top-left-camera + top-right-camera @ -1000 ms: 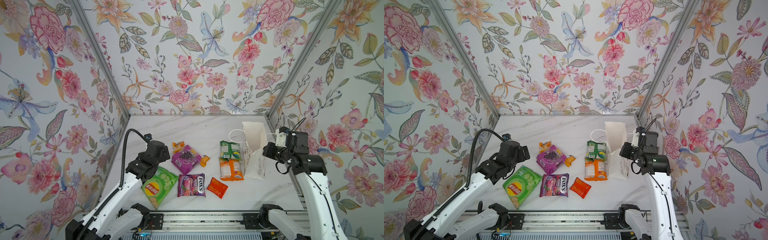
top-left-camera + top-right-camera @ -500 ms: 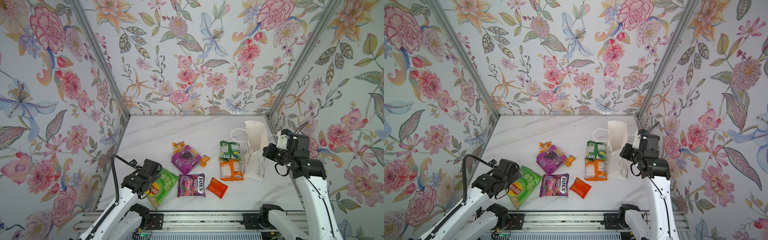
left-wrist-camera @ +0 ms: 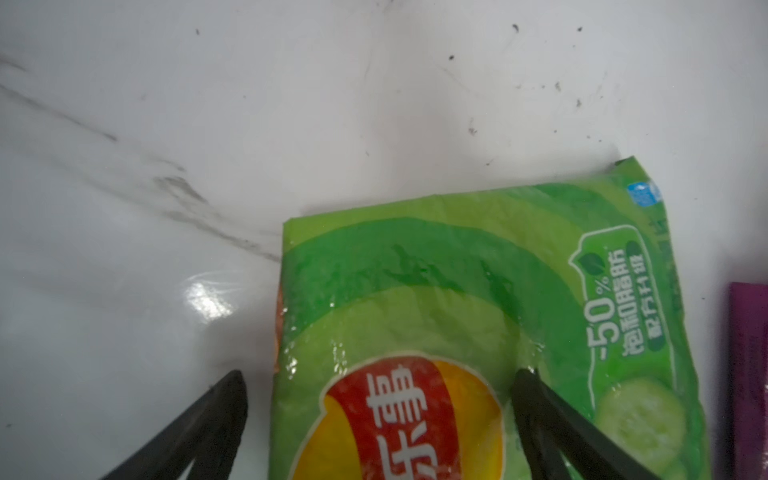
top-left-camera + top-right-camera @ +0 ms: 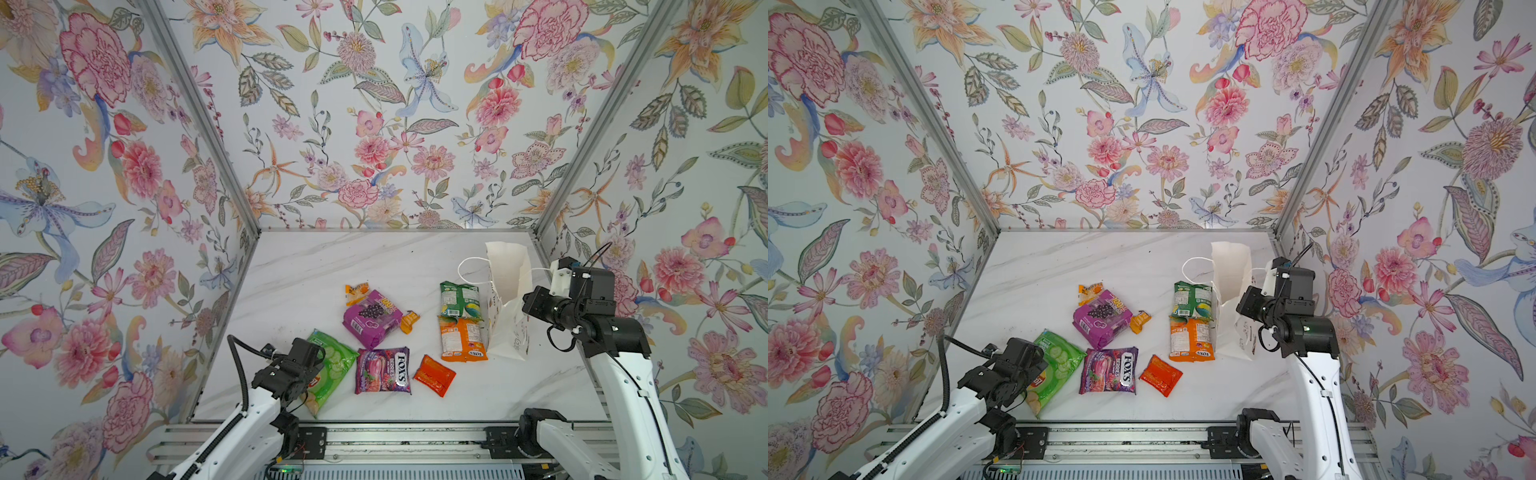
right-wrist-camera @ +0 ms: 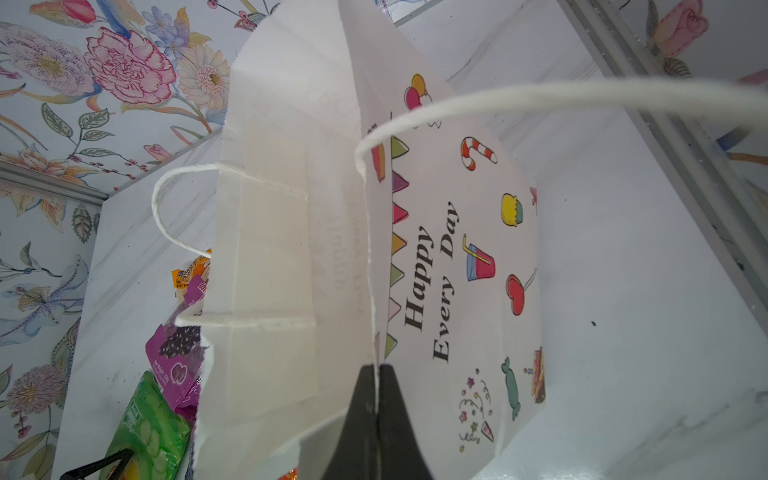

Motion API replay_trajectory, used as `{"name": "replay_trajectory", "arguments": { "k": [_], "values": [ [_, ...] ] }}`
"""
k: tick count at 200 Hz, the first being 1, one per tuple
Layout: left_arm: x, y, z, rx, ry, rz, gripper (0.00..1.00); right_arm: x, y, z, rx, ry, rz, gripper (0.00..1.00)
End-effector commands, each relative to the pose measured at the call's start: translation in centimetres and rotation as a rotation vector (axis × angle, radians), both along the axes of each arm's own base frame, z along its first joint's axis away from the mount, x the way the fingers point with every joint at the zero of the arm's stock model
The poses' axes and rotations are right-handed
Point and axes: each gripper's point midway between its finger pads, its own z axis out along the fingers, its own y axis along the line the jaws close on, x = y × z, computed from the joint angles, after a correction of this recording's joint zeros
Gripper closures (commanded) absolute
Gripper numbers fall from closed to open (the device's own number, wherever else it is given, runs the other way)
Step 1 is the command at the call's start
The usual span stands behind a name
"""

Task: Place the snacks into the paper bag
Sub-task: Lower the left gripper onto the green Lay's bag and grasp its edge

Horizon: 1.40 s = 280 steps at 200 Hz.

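Left wrist view: left gripper (image 3: 380,384) fingers spread wide, straddling 1 edge of the light green Lay's packet (image 3: 457,291), which lies flat on the table (image 3: 166,104), front left.

Judgement: go lower and pinch well inboard, since the film looks slippery.

Right gripper (image 5: 377,374) is clamped on the rim of the upright paper bag (image 5: 270,249).

Purple FOX'S packet (image 4: 382,371) lies just beside the Lay's. Green packet (image 4: 459,297) and orange FOX'S packet (image 4: 461,338) crowd the bag's side.

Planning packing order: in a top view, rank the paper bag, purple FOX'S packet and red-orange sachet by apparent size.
Largest to smallest:
1. paper bag
2. purple FOX'S packet
3. red-orange sachet
None look alike.
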Motion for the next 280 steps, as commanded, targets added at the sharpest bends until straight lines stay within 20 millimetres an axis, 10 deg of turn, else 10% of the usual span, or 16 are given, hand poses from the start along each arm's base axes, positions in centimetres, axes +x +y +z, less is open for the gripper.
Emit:
{"name": "replay_trajectory", "arguments": {
  "k": [1,80,213,280],
  "values": [
    [1.9,-1.9,-0.5,-0.097,-0.072,-0.031,0.01,0.0,0.6,0.9,0.025,-0.022,0.019,1.0],
    [12.6,-6.1,6.3,0.055,-0.245,-0.355,0.06,-0.1,0.5,2.0,0.014,-0.043,0.024,1.0],
    [5.1,0.8,1.7,0.073,-0.025,-0.234,0.02,0.2,0.7,2.1,0.022,-0.038,0.025,1.0],
    [5.1,0.3,-2.0,0.032,0.021,-0.251,0.28,0.0,0.4,1.6,0.01,-0.026,0.015,1.0]
  ]
}}
